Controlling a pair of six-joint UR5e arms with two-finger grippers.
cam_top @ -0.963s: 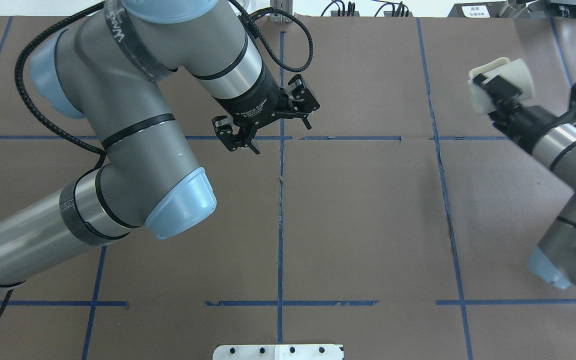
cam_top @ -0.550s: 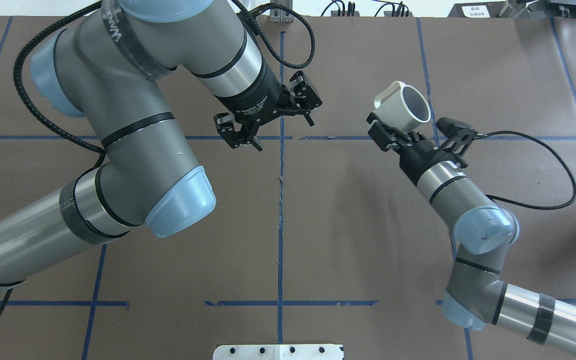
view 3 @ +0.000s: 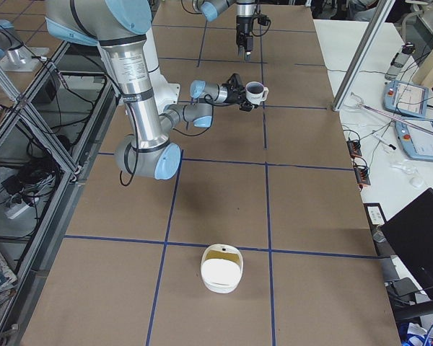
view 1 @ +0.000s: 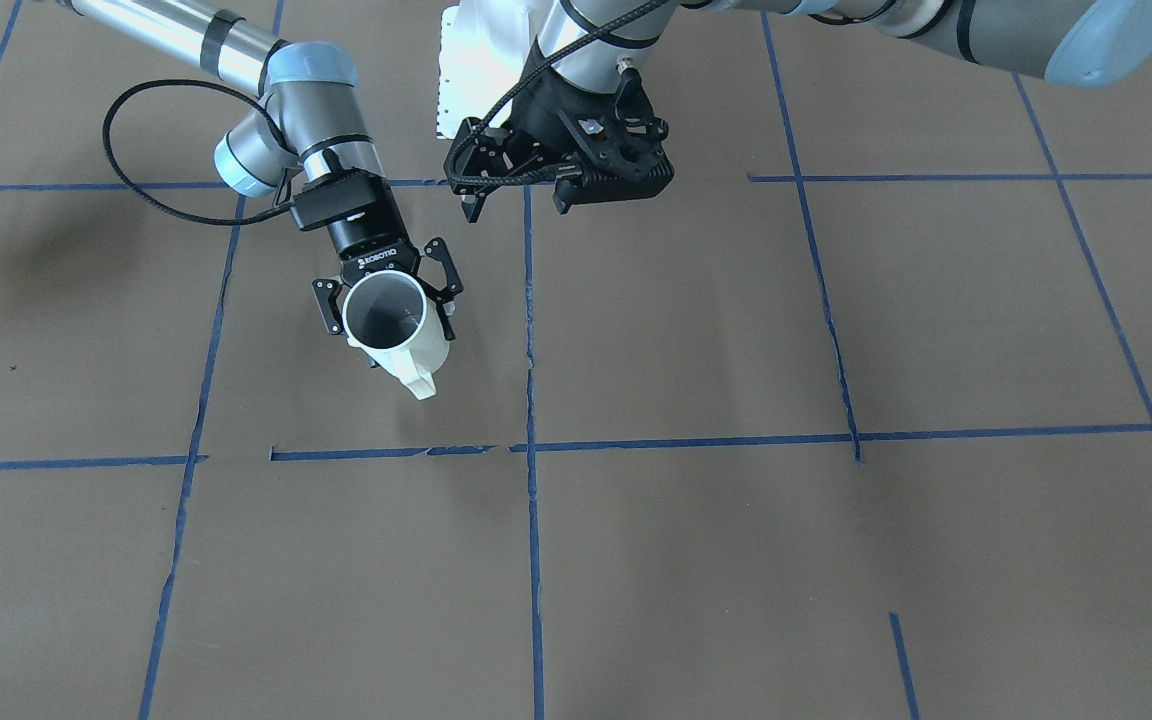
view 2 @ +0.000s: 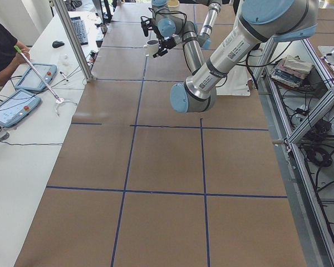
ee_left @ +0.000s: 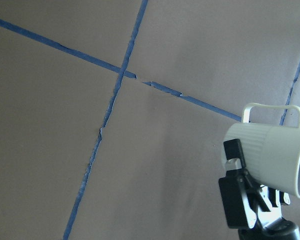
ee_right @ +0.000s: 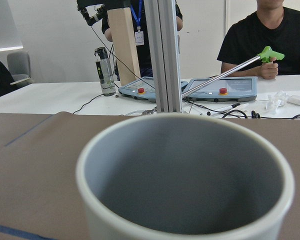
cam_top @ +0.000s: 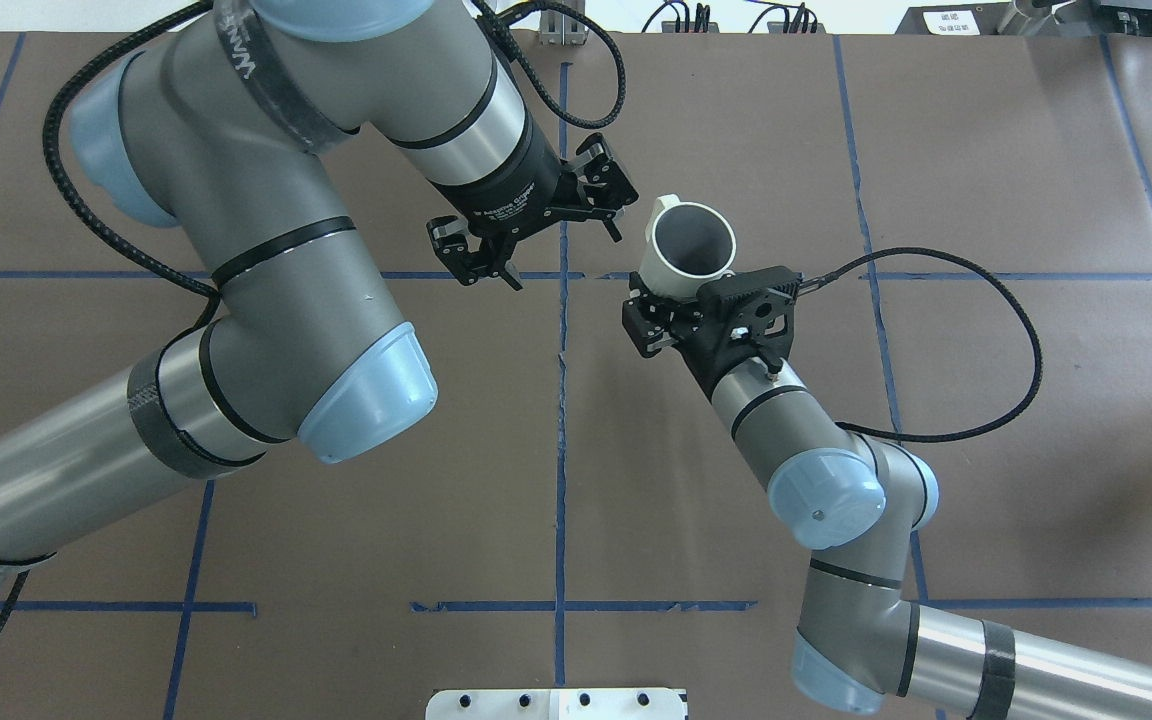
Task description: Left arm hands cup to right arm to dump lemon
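My right gripper point(cam_top: 688, 290) is shut on the white ribbed cup point(cam_top: 691, 245) and holds it mouth up above the table's middle, handle pointing away from me. The cup's grey inside point(ee_right: 185, 175) shows nothing in it. The cup also shows in the front view point(view 1: 391, 325), the left wrist view point(ee_left: 270, 157) and the side views point(view 3: 256, 91). My left gripper point(cam_top: 566, 262) is open and empty, a short way to the left of the cup; in the front view point(view 1: 516, 205) it hangs apart from it. No lemon shows in the cup.
A white bowl point(view 3: 221, 268) with a dull yellow-green patch at its rim stands far out on the table's right end. A white base plate point(cam_top: 556, 703) lies at the near edge. Operators, tablets point(view 2: 36, 77) and an aluminium post point(view 3: 357, 61) stand beyond the far edge.
My right arm swung the cup from the far right to the table's middle and turned it from tipped over to mouth up. My left gripper hardly moved and stayed open.
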